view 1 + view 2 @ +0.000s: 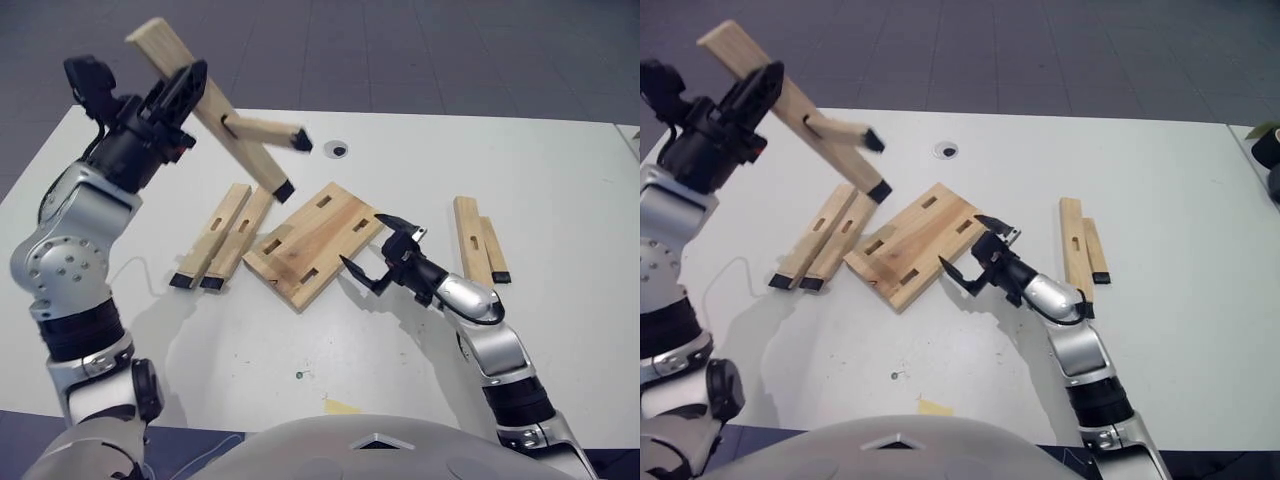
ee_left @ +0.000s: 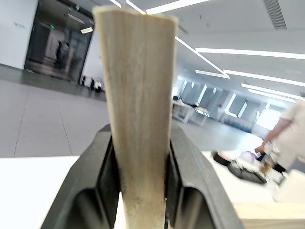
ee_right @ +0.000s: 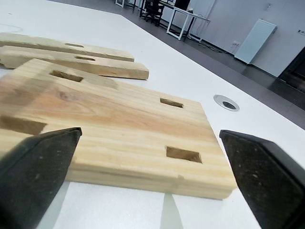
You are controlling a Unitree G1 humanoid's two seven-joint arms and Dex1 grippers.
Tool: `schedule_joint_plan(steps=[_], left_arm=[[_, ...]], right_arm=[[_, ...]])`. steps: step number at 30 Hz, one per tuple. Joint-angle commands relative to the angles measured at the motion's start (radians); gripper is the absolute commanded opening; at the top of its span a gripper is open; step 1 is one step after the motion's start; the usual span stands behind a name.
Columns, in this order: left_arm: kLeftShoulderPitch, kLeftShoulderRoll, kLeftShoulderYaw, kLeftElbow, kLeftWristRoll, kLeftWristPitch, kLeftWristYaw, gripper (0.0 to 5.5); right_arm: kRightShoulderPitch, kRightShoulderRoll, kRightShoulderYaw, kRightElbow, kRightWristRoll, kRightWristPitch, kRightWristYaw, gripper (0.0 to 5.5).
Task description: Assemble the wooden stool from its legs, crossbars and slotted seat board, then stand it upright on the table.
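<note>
We take the slotted seat board (image 1: 310,245) as our landmark; it lies flat on the tabletop (image 1: 540,170), turned cornerwise to us, with four slots showing. Our right hand (image 1: 362,240) sits low at the board's right corner, its jaws spread wide on either side of that corner and holding nothing. Up and to the left of the board, well above it, our left hand (image 1: 180,95) is clamped across a leg (image 1: 245,150) near its bare upper end, with a crossbar (image 1: 265,130) plugged into the leg's side and pointing out over the board.

Two more legs (image 1: 215,240) lie side by side just left of the board. A leg and a shorter bar (image 1: 478,240) lie together to its right, apart from it.

We judge all the pieces to be stiff, light, dry wood, not fragile, but smooth enough to slide on the tabletop. Because the board lies flat, we would grip it across its thickness at an edge or corner. The raised leg is long below the grip, so it may swivel in the jaws, and the crossbar joint could work loose.
</note>
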Motion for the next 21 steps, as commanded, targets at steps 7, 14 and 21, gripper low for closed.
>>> schedule_joint_plan(steps=[7, 14, 21], left_arm=[[0.059, 0.044, -0.088, 0.019, 0.174, -0.049, -0.117, 1.02], [0.066, 0.025, -0.092, 0.057, 0.226, -0.068, -0.141, 1.02], [0.066, -0.031, -0.072, 0.030, 0.177, -0.046, -0.104, 1.02]], right_arm=[[0.027, -0.004, -0.008, -0.040, -0.008, 0.012, -0.034, 5.40], [0.033, -0.004, -0.010, -0.042, -0.011, 0.015, -0.057, 5.40], [0.010, -0.011, -0.002, -0.024, -0.017, 0.010, -0.051, 5.40]])
